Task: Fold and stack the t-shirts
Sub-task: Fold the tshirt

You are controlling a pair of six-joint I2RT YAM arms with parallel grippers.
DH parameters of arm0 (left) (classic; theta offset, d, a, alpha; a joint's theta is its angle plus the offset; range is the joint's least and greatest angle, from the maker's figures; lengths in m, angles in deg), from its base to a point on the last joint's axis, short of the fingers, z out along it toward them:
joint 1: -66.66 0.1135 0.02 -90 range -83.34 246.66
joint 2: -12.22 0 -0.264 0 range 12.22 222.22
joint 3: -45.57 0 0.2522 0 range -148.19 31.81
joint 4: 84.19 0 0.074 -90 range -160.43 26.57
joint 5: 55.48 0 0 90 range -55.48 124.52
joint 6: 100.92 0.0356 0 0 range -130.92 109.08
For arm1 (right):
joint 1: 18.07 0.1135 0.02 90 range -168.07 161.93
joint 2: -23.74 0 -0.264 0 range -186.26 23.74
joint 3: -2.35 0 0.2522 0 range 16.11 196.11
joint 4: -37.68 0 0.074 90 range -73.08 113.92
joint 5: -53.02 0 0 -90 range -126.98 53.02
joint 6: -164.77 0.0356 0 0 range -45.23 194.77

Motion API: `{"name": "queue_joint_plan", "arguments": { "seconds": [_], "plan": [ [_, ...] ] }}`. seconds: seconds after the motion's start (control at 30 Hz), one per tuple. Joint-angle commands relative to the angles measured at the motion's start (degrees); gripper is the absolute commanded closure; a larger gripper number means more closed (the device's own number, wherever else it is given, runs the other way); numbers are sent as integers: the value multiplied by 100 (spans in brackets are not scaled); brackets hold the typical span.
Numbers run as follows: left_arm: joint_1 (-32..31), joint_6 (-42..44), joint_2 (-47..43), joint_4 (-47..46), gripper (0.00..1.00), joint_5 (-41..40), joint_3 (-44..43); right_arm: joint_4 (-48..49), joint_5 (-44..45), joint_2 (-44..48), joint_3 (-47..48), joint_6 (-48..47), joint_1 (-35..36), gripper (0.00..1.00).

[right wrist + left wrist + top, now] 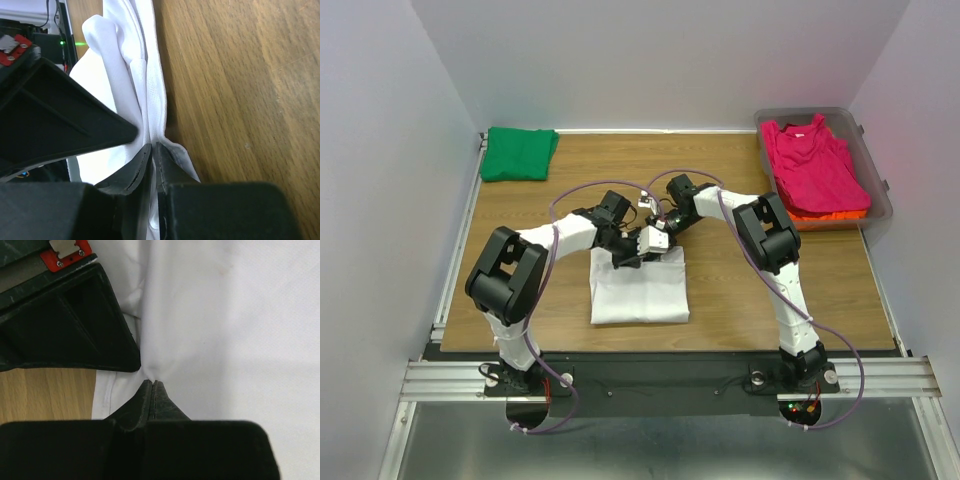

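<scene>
white shirt (640, 290): lying mid-bench, looks partly folded into a rough rectangle, far edge bunched up where both arms meet.
left fingers (140, 407): pressed together, with a small pucker of white cloth nipped at the tips.
right fingers (134, 172): nearly together, pinching the layered edge of the white shirt right where it meets the bench (770, 300).
other shirts: green shirt (518, 153) folded in the far left corner. pink shirt (817, 165) is in the tub (880, 195) at far right, with the orange shirt (830, 214) peeking out under it.
handling: i'd say it's light, floppy and not fragile. it'll sag and drag rather than hold a shape, and thin layers can slip apart.
where to grab: my guess is the edge or corners, catching every layer, both grips well apart so the fold stays flat.
</scene>
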Motion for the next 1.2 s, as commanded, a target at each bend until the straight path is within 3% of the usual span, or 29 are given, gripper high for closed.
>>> {"name": "queue_joint_plan", "arguments": {
  "seconds": [0.0, 0.27, 0.8, 1.0, 1.03, 1.17],
  "plan": [
    [-27, -38, -616, 203, 100, 126, -194, 158, 505, -157, -215, -249, 18, 86],
    [96, 32, -723, 300, 100, -41, -413, 158, 496, -130, -251, -275, 18, 86],
    [404, 472, -11, 538, 100, -59, -1099, 141, 697, 45, -84, -223, 9, 85],
    [412, 428, -204, 599, 82, -243, -1125, 114, 1383, 405, 364, -100, -87, 72],
    [430, 411, -257, 652, 78, -252, -1134, 123, 1645, 562, 426, -65, -113, 64],
    [553, 218, -538, 827, 70, -226, -1336, 114, 2174, 897, 689, 76, -341, 52]
  ]
}}
